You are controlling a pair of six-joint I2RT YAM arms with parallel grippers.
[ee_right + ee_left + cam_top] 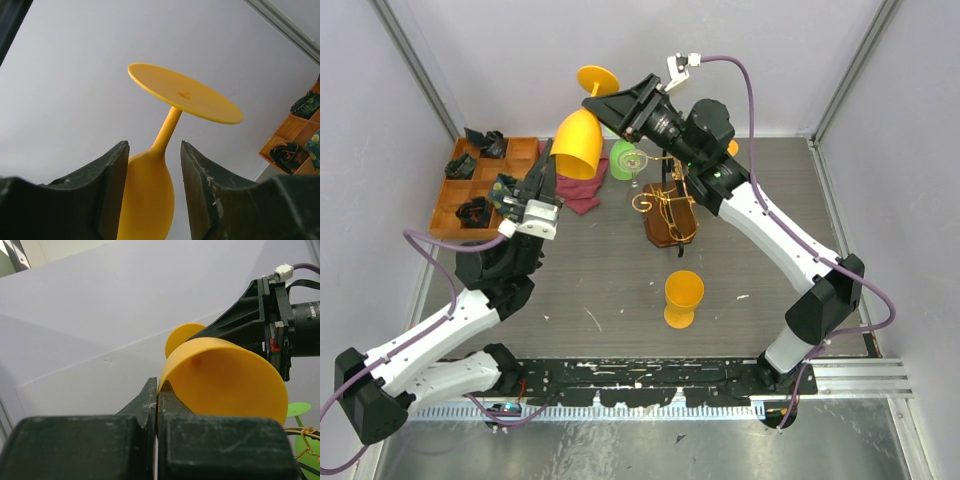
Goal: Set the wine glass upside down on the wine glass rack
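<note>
Left gripper (157, 390) is pinching the rim of the yellow plastic wine glass (578, 142), inverted aloft near the gold wire rack (665, 205); right gripper (152, 150), jaws apart, is straddling its stem: centre before closing.

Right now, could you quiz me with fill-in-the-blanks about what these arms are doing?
The left end effector pinches the raised glass by its ___. The second glass, orange too, stands ___. The third glass, by the rack, is coloured ___.
Missing: rim, upright, green.
</note>
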